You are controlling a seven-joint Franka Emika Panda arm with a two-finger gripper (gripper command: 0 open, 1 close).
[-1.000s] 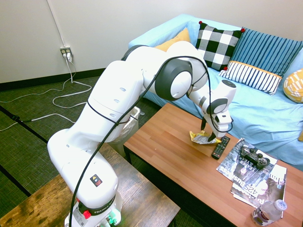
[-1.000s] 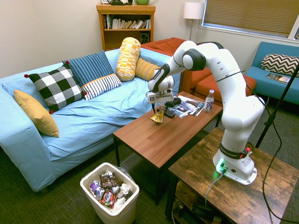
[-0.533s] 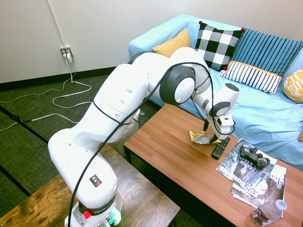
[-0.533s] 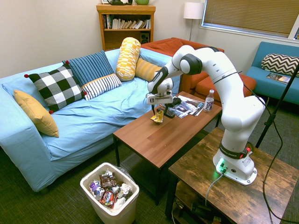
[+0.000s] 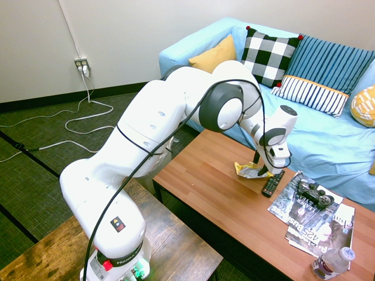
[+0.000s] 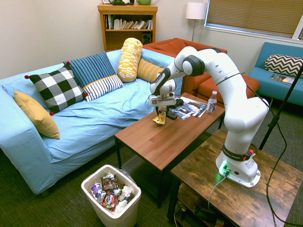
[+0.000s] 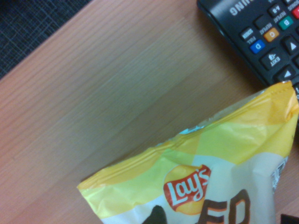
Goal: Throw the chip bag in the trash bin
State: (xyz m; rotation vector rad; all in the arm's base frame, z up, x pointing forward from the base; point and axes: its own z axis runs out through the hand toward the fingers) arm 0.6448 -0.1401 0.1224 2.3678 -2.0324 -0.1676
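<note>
The small white rectangular plastic trash bin [image 6: 113, 215] on the floor holds crumpled wrappers, while the hand [image 6: 161, 115], its grip unclear, straddles the yellow foil chip bag [image 6: 160, 118] on the wooden desk [image 6: 161, 142]

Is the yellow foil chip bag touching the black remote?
Cannot tell. In the wrist view the chip bag's corner overlaps the remote's edge, but contact isn't plain.
</note>
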